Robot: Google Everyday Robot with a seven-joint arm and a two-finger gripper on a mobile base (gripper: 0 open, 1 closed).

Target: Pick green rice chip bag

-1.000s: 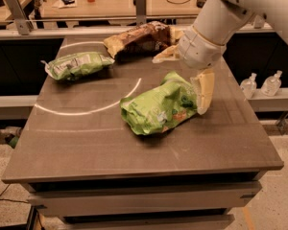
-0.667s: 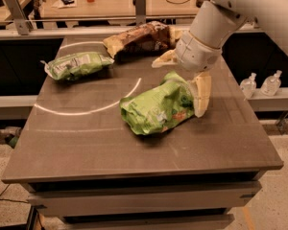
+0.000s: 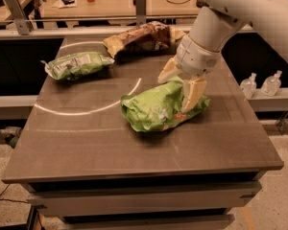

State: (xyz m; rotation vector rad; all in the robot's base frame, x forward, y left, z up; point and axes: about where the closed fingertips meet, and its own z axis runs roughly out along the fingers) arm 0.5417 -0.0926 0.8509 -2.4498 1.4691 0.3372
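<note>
The green rice chip bag (image 3: 156,108) is a large crinkled lime-green bag lying on the grey table (image 3: 134,143), right of its middle. My gripper (image 3: 178,91) comes down from the upper right on a white arm and sits over the bag's right end. Its two cream fingers are spread: one finger (image 3: 167,71) lies behind the bag's top edge, the other finger (image 3: 192,94) rests on the bag's right side. The bag still lies flat on the table.
A smaller, duller green bag with a white label (image 3: 77,64) lies at the back left. A brown-and-yellow bag (image 3: 141,36) lies at the back middle, just behind the gripper. Two clear bottles (image 3: 261,84) stand on a ledge to the right.
The gripper has shifted slightly left and down over the bag's right end. The bag has not visibly moved.
</note>
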